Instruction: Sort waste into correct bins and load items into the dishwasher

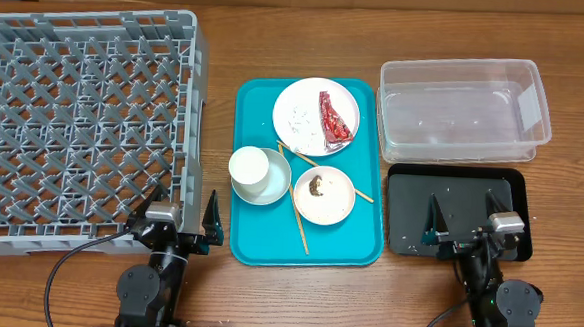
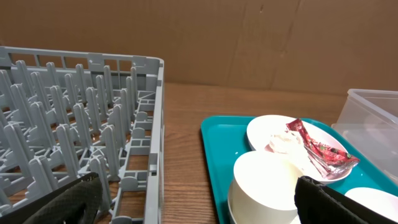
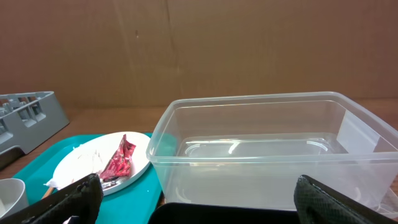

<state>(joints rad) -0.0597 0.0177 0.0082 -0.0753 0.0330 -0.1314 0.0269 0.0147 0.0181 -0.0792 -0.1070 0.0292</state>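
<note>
The red-and-silver wrapper [image 1: 335, 123] lies on the large white plate [image 1: 300, 114] with rice grains, on the teal tray [image 1: 258, 237]. It also shows in the left wrist view [image 2: 317, 148] and the right wrist view [image 3: 118, 158]. A small plate [image 1: 335, 201] holds a brown food lump [image 1: 316, 187]. A cup sits in a bowl [image 1: 259, 172]. Two chopsticks [image 1: 299, 227] lie between the dishes. The grey dish rack [image 1: 74, 122] is at the left. The clear tub [image 1: 465, 108] and the black tray [image 1: 460, 207] are at the right. My left gripper [image 1: 182, 218] is open and empty by the rack's front corner. My right gripper [image 1: 464, 225] is open and empty over the black tray.
A brown cardboard wall stands behind the table in both wrist views. Bare wood table [image 1: 223, 50] runs between the rack and the teal tray and along the back edge.
</note>
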